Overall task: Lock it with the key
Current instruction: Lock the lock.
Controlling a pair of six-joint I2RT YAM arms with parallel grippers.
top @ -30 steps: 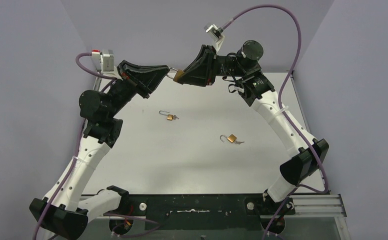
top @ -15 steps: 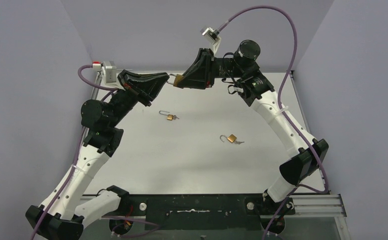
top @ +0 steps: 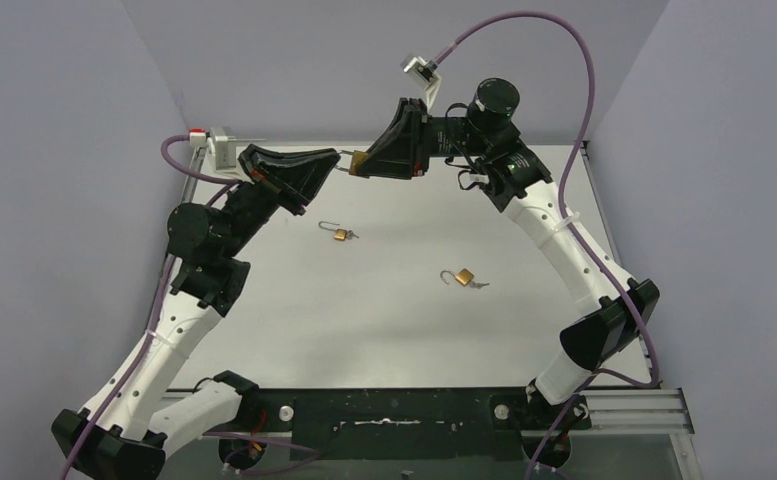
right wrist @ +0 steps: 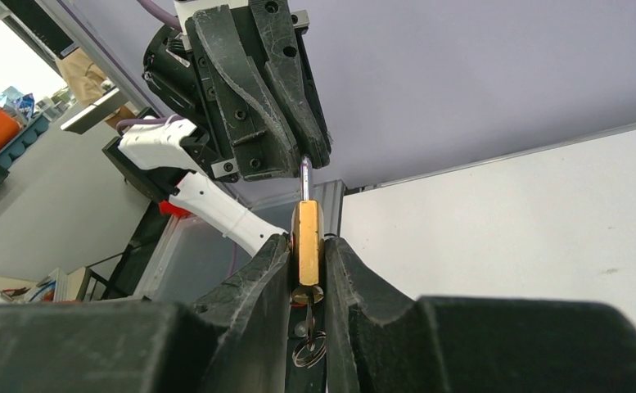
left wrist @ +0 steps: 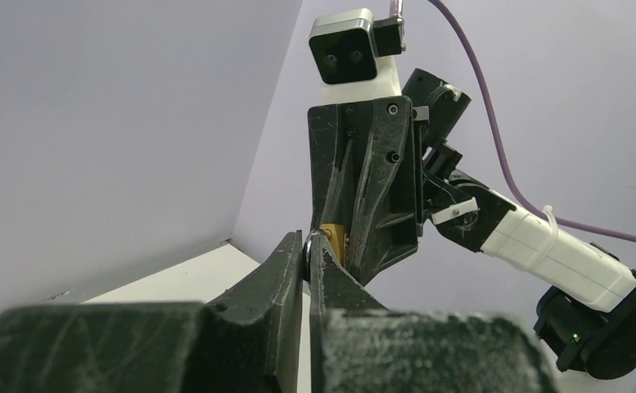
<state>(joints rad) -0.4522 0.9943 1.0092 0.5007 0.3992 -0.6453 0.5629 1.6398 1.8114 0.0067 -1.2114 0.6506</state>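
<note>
Right gripper [right wrist: 308, 246] pinches padlock [right wrist: 306, 228] body, aloft at table's [top: 394, 330] 12 o'clock; left gripper [left wrist: 308, 244] clamps shackle [right wrist: 304, 173]. Rigid, slick brass, likely light: grip flat faces. Key [right wrist: 307, 309] hangs at 6 o'clock.

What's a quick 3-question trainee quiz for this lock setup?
1. True or false: the right tool is shut on the body of a brass padlock.
2. What does the left tool pinch? A: that padlock's shackle. B: a purple cable. C: nothing.
3. How many loose padlocks lie on the table?

Key
1. True; the body sits between its fingers.
2. A; the shackle runs up into its closed tips.
3. Two; the second one lies right of the first, and both have open shackles.
</note>
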